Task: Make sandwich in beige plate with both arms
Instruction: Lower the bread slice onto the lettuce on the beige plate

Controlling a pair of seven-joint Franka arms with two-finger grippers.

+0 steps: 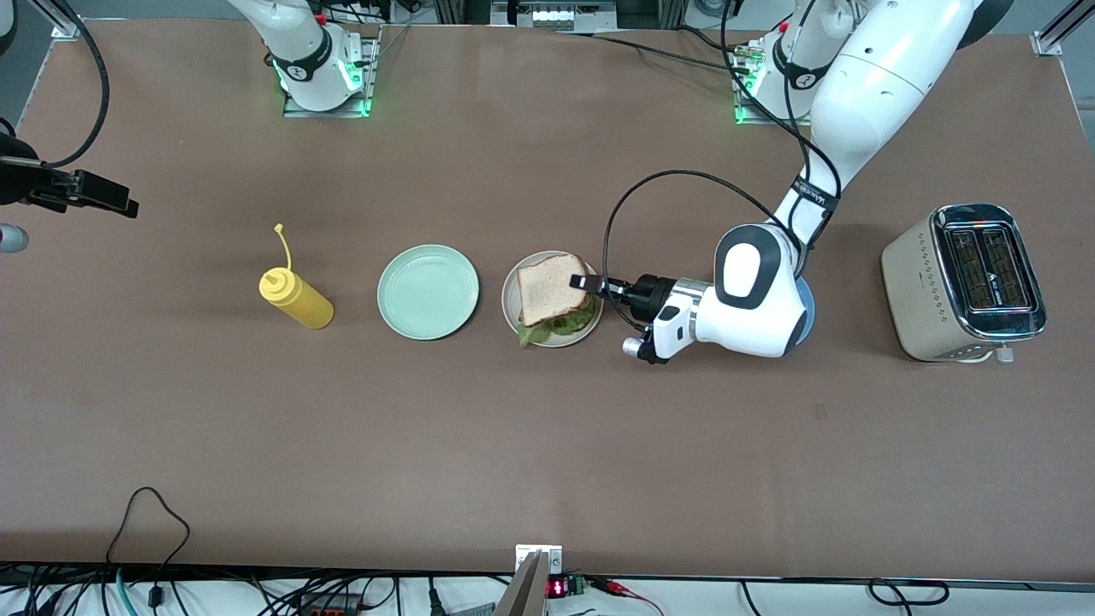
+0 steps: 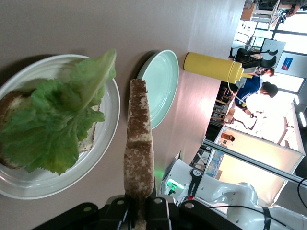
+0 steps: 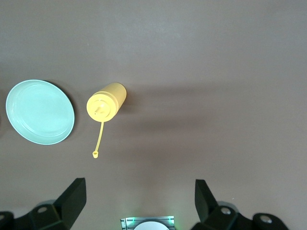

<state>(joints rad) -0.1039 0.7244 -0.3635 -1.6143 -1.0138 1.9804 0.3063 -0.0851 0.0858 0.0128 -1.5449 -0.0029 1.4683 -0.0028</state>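
Note:
The beige plate [image 1: 511, 306] lies mid-table and carries a bread slice [image 2: 10, 103] with a ruffled green lettuce leaf [image 2: 53, 124] on top. My left gripper [image 1: 588, 283] reaches over the plate's rim, shut on the edge of a second bread slice [image 1: 543, 291], which it holds just above the lettuce [image 1: 560, 326]. In the left wrist view that slice [image 2: 139, 148] shows edge-on, running out from the gripper [image 2: 140, 205] beside the plate [image 2: 109, 112]. My right gripper [image 1: 120, 203] waits up high over the right arm's end of the table, open and empty [image 3: 141, 196].
A mint green plate [image 1: 428, 292] sits beside the beige one, toward the right arm's end, with a yellow squeeze bottle [image 1: 296, 298] past it. A toaster [image 1: 965, 281] stands at the left arm's end. A blue edge on the left arm is part of the arm itself.

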